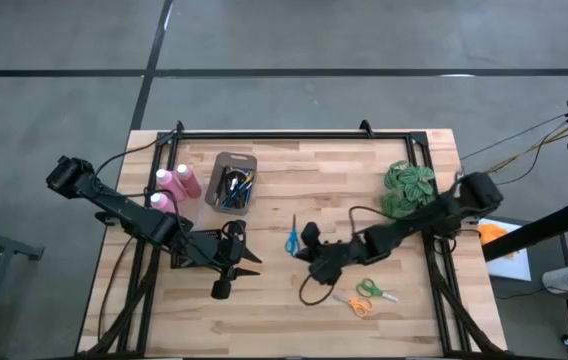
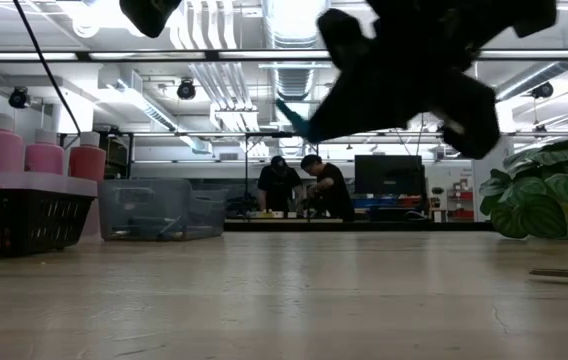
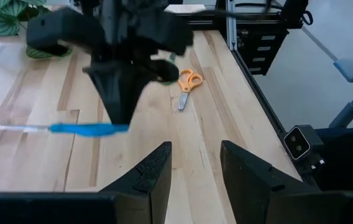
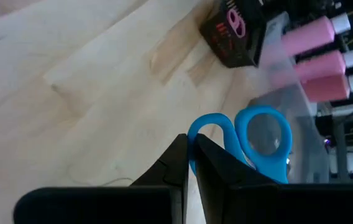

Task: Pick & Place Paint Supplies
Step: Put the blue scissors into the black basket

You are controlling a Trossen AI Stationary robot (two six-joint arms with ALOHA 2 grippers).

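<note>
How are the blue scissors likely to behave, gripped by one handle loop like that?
The right gripper is shut on one loop of the blue scissors, so they probably pivot or dangle rather than stay level. They look rigid and light, held above the table in the high view. The smooth plastic loop may slip between the narrow fingers.

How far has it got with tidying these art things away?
Done: brushes fill the clear plastic bin, beside three pink bottles. In hand: the right gripper pinches blue-handled scissors; the left gripper waits open. Left: orange-and-green scissors lie on the wooden table.
</note>
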